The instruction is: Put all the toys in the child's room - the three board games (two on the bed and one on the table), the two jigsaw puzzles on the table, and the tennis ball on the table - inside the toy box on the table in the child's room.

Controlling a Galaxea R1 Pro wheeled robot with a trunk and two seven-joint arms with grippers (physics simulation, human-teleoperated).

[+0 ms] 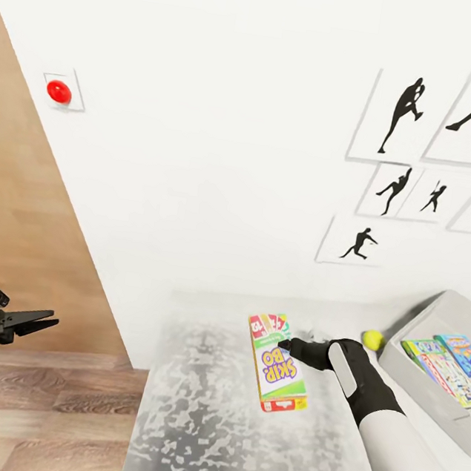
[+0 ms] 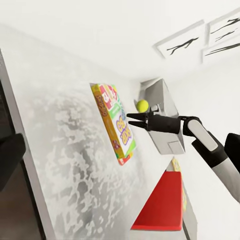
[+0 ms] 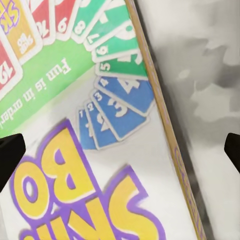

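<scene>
- Far left, our left gripper (image 1: 42, 321) hangs over the wood floor (image 1: 30, 416), well apart from the table (image 1: 186, 423). Its fingers stand wide apart with nothing between them, so we read it as open and idle.
- On the wall (image 1: 208, 112) above it sits a red button (image 1: 59, 91), which has no part in the job.
- Toward the middle, the game (image 1: 276, 362), a Skip-Bo box, is on the mottled table. In the left wrist view it lies flat with one long side showing.
- Our right gripper (image 1: 285, 342) is just at the game's right edge, above the box face. In the right wrist view the two fingertips (image 3: 11, 155) stand wide at either side of the printed lid, so the pincer is released and holds nothing. We cannot tell whether it touches the box.
- Right of the gripper, the ball (image 1: 373, 339) rests on the table just beside the near-left wall of the toy box (image 1: 424, 382).
- Far right, the toy box already holds three flat colourful boxes (image 1: 445, 366). Which toys they are, we cannot say.
- A red box (image 2: 162, 205) lies on the table nearer the robot, seen from the left wrist. We take it for another toy waiting.
- Our judgement: three items are in, and the game under our right hand is the step in hand. The ball, the red box and any remaining toys are still left.
</scene>
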